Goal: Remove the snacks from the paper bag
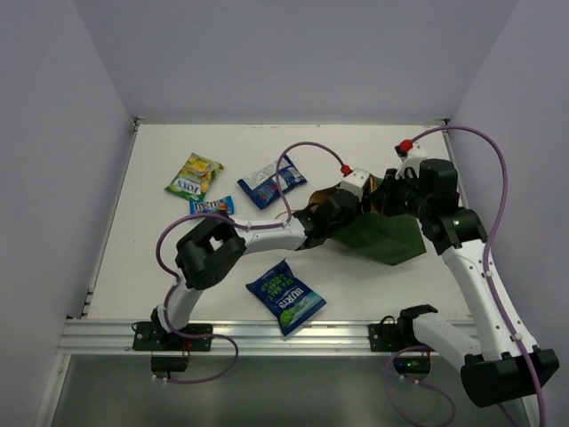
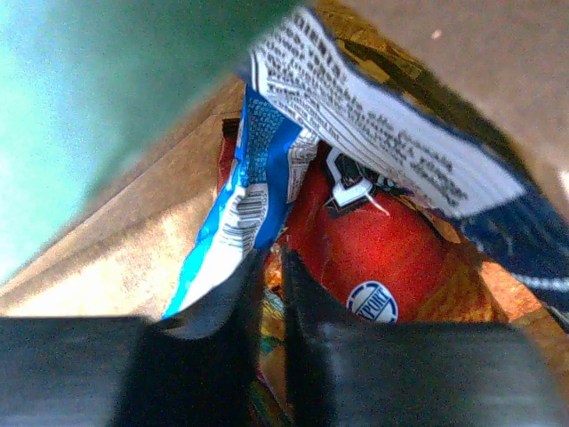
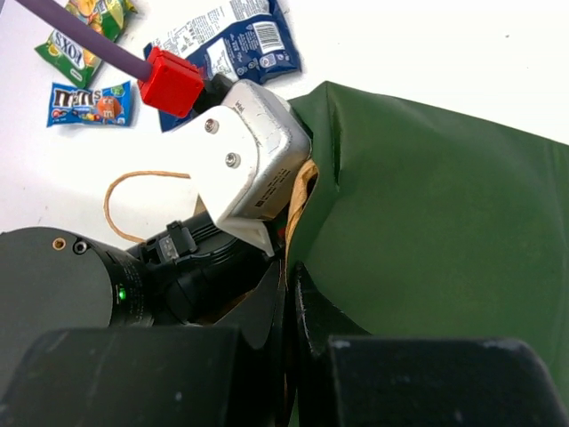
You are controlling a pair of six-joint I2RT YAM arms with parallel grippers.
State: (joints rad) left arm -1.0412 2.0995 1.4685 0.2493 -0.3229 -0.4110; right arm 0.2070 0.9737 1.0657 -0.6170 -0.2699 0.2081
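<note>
Well, four snacks (image 1: 286, 298) lie out on the surface (image 1: 373, 160), more wait inside the paper bag (image 1: 384, 236) at right: right fingers (image 3: 309, 311) clamped on its rim, left fingers (image 2: 311, 307) nearly together inside, whether gripping I cannot tell.

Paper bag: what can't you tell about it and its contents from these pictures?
1. Left wrist view: whether the left gripper pinches the blue packet; the contact is blurred.
2. Same view: how many snacks remain; they overlap, and the red packet is half covered.
3. Top view: inside the bag; its wall and the left arm hide it.
4. Right wrist view: the mouth; the left arm blocks it.
</note>
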